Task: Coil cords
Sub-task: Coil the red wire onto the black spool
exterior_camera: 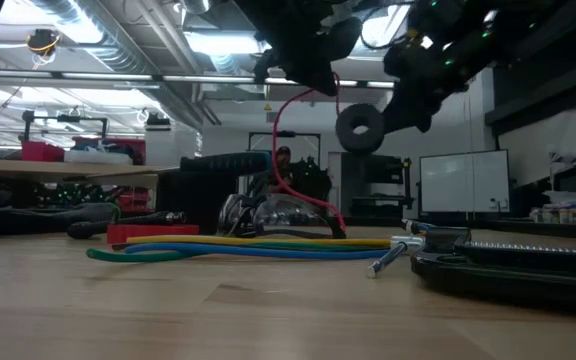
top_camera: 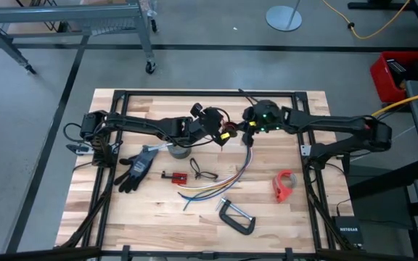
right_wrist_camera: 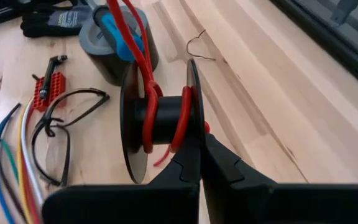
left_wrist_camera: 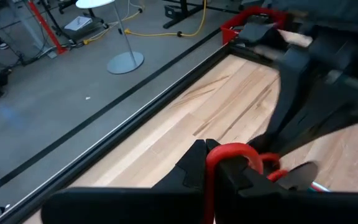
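White "NETGEAR" lettering on black box [top_camera: 347, 230] at table [top_camera: 281, 217] corner

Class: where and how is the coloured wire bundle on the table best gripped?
Grip the bundle at mid-curve, where the strands lie together; at its left end they fan apart. Come straight down, fingers across the strands, since it lies flat, keeping off the glasses beside it. Above, the left gripper holds the red cord, the right gripper the spool.
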